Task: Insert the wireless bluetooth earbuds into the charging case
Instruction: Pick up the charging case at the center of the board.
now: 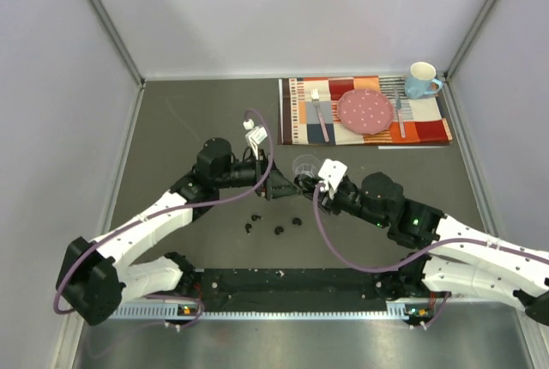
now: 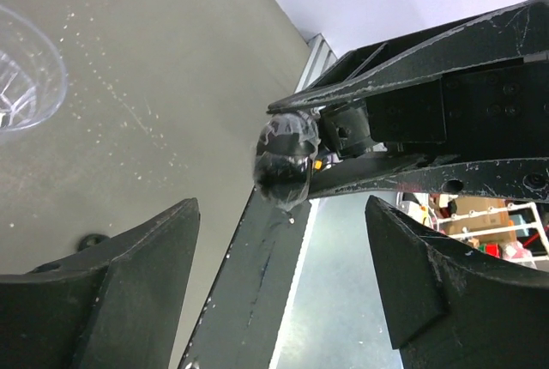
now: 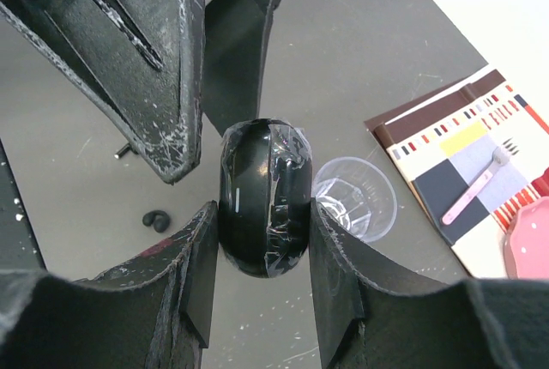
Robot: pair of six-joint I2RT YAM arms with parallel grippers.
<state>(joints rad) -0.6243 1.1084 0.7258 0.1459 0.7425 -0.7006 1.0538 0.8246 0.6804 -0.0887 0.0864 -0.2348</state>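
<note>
**Top view.** The left gripper [image 1: 273, 187] and the right gripper [image 1: 302, 182] meet tip to tip at the middle of the table [image 1: 197, 120], just near of a clear cup [image 1: 306, 165]. What is held between them is too small to tell here. The earbuds [image 1: 279, 231] lie loose on the table, near of both grippers, and none is lifted. A striped placemat [image 1: 429, 124] with a pink plate [image 1: 366, 110] and a blue mug [image 1: 422, 80] sits at the far right, well apart.

**Left wrist view.** The left gripper's jaws stand wide with nothing between them. Just beyond them, the right gripper presents the charging case [image 2: 285, 161], a glossy black oval. One of the earbuds shows on the table to the left, below the cup.

**Right wrist view.** The right gripper is clamped on the charging case, one pad on each flank, and holds it clear of the table. The left gripper's fingers hang just above the case without visibly touching it. Whether the lid is open cannot be told, though a seam runs along the shell.

**Step in hand.** By judgement, the case is being steadied for the left gripper to open it. The next move calls for a fine pinch at the seam without twisting the case out of the right gripper's hold, and then for fetching an earbud.
</note>
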